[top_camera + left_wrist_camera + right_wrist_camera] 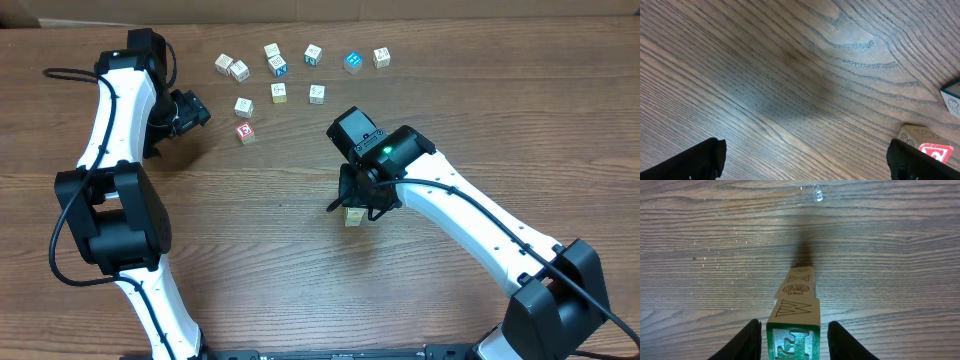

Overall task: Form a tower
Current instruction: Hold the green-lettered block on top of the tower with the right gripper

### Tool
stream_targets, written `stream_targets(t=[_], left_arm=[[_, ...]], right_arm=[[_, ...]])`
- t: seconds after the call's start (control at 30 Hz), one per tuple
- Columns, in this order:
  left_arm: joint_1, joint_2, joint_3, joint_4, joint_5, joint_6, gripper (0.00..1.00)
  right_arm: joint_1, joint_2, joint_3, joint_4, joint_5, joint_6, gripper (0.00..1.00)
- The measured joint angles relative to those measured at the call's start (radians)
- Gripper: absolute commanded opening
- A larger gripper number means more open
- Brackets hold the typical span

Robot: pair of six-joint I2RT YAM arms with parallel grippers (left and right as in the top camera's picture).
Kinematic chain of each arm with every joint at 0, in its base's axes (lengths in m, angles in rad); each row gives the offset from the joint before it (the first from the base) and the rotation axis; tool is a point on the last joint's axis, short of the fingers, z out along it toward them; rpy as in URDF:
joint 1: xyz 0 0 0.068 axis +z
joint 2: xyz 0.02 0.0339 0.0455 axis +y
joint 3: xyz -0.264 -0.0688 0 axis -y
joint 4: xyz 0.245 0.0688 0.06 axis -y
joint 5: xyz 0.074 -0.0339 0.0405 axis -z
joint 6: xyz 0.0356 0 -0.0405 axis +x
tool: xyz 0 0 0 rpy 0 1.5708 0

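Note:
The tower (796, 287) is a narrow stack of wooden letter cubes, seen from above in the right wrist view. Its top cube (792, 342) has a green letter face and a W on its side. My right gripper (794, 326) straddles that top cube, open, with a thin gap between each finger and the cube. Overhead, the right gripper (362, 195) hangs over the stack, and only a pale cube (354, 216) shows beneath it. My left gripper (195, 110) is far off at the left, open over bare wood (807, 165).
Several loose letter cubes lie in a band at the back, among them a blue one (352, 62) and a red one (245, 131). The red cube (935, 152) lies next to my left gripper's right finger. A teal-edged cube (952, 97) sits at that view's edge.

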Motion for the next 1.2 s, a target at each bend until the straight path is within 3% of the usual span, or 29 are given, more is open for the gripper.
stream_targets(t=[0.13, 1.2], left_arm=[[0.0, 0.0, 0.0, 0.0, 0.0, 0.0, 1.0], [0.0, 0.0, 0.0, 0.0, 0.0, 0.0, 1.0]], right_arm=[[0.0, 0.0, 0.0, 0.0, 0.0, -0.001, 0.34], [0.0, 0.0, 0.0, 0.006, 0.0, -0.053, 0.3]])
